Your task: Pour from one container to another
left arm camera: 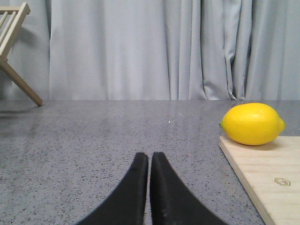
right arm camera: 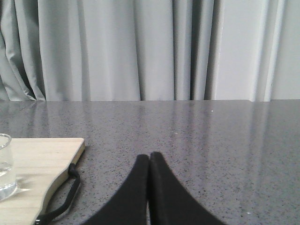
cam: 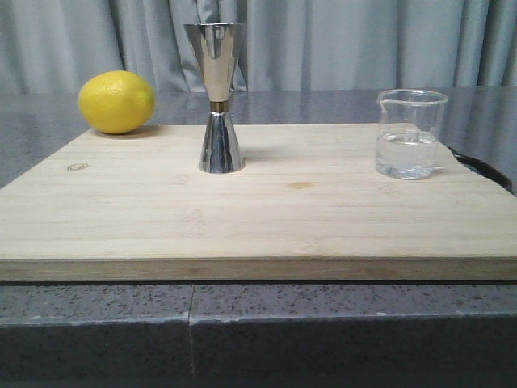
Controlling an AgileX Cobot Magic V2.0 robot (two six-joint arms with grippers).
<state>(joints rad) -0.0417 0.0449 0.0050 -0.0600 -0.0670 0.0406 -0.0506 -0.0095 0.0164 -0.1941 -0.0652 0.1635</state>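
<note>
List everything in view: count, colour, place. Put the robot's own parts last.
Cutting board: one, pale wood, lying on the countertop, with a black loop at its right end.
Jigger: one, shiny steel with a brass-coloured waist, upright on the board, left of centre.
Beaker: one, clear glass, partly filled with clear liquid, upright on the board's right side.
Lemon: one, yellow, at the board's back left corner.
Countertop: one, speckled grey, under the board.
Curtain: pale grey, hanging behind the counter.
Wooden frame: one, light wood, far side of the counter, only partly in view.
Left hand: black fingers shut, empty, beside the board's left end.
Right hand: black fingers shut, empty, beside the board's right end.
</note>
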